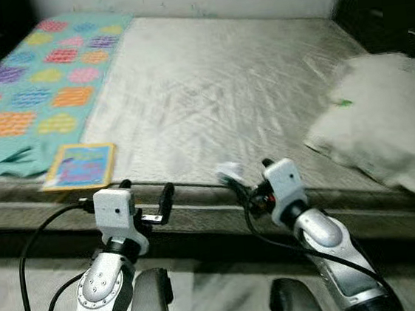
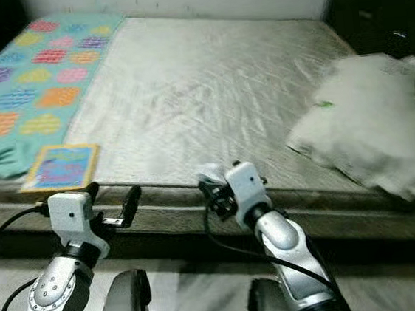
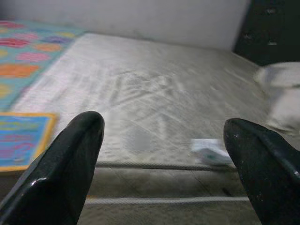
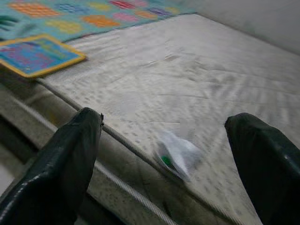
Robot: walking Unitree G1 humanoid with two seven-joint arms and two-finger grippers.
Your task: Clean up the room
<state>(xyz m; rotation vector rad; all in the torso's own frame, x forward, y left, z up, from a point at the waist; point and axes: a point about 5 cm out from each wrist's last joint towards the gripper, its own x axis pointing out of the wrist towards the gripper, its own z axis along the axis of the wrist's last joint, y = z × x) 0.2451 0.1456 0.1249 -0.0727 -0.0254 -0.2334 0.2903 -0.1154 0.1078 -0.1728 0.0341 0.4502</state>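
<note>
Bare grey mattress [image 1: 207, 81] takes up most of the head views, its front edge running across just ahead of both arms. Teal blanket with coloured squares [image 1: 33, 85] covers the mattress's far left part. A yellow-bordered blue picture book [image 1: 80, 166] lies flat at the front left corner of the mattress, just beside the blanket's near edge, partly overhanging the mattress edge as far as can be told. A white pillow [image 1: 382, 118] sits at the right side of the mattress, tilted toward the front edge, small green mark on it.

A small crumpled white wrapper with a green spot [image 4: 177, 154] lies on the mattress right at the front edge, roughly mid-width. Blurred, so cannot tell exactly what it is.

Left gripper [image 1: 147, 199] is raised at the mattress edge, below and just right of the book, fingers spread apart, nothing between them. Left wrist view looks across the mattress with the book at one side and the wrapper near the other finger [image 3: 262, 173].

Right gripper [image 4: 164, 154] is at the mattress edge, pointing at the wrapper, which lies between its two spread fingers [image 4: 61, 164] in the wrist view, near but not gripped. Released, holding nothing. Head views are slightly motion-blurred. Floor [image 1: 214, 292] below is pale grey.
</note>
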